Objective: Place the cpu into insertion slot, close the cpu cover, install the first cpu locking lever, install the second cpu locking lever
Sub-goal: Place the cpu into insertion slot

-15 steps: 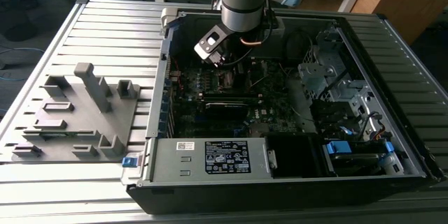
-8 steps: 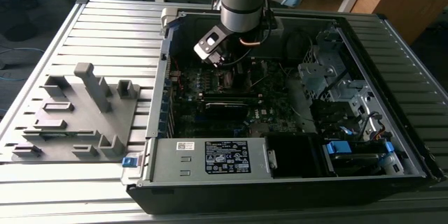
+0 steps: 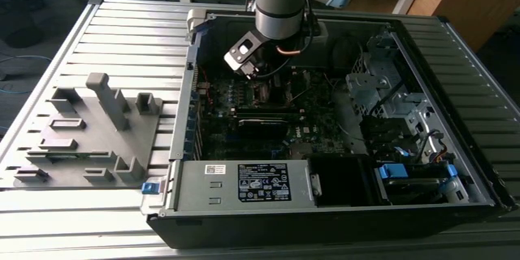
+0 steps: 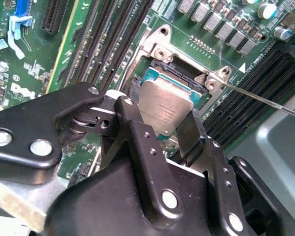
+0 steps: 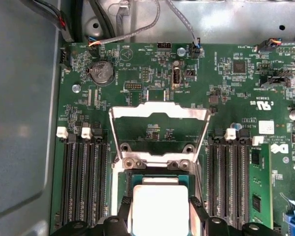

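while the claw (image 4: 160, 118) is pinched on two opposite edges of the cpu (image 4: 164, 98), the chip sits low over the insertion slot (image 4: 172, 71), and i cannot tell whether it is fully seated in that recess. the risk, as i judge it: a chip let go while cocked or off its key would press on the socket contacts and bend them, or stand proud under the plate. the cpu cover (image 5: 160, 110) stands open just beyond the slot, and a thin locking lever (image 4: 260, 100) juts free beside it; either could catch a finger. outward, the open computer case (image 3: 325, 229) holds the motherboard (image 3: 243, 98), a power supply (image 3: 260, 184) at its near edge and drive cages (image 3: 390, 89) on the exterior view's right. the case rests on the slatted table (image 3: 122, 35), with a grey fixture tray (image 3: 89, 132) on the exterior view's left.
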You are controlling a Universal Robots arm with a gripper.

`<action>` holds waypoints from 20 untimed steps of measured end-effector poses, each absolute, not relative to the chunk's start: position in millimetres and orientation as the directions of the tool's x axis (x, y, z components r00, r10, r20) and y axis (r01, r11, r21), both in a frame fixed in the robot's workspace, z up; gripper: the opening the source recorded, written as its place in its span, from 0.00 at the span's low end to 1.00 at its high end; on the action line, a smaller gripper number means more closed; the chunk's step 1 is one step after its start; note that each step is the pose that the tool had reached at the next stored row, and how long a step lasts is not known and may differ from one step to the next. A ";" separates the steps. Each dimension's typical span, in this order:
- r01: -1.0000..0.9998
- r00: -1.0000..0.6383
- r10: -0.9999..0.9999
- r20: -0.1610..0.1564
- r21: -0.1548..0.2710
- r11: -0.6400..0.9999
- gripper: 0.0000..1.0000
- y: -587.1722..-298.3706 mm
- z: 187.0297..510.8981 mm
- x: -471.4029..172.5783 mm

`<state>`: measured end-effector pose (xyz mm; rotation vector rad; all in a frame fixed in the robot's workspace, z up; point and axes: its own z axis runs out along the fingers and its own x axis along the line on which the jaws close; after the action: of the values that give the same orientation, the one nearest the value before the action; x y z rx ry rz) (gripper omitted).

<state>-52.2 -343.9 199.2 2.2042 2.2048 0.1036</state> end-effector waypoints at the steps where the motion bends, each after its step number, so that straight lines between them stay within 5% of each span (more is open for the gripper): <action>1: 0.998 0.000 1.000 0.031 0.063 -0.002 0.54 -344.0 198.9 -52.9; 20: 0.998 0.006 0.999 0.032 0.063 -0.008 0.54 -341.9 194.6 -54.6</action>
<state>-54.6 -341.9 194.6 2.2124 2.1968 0.1044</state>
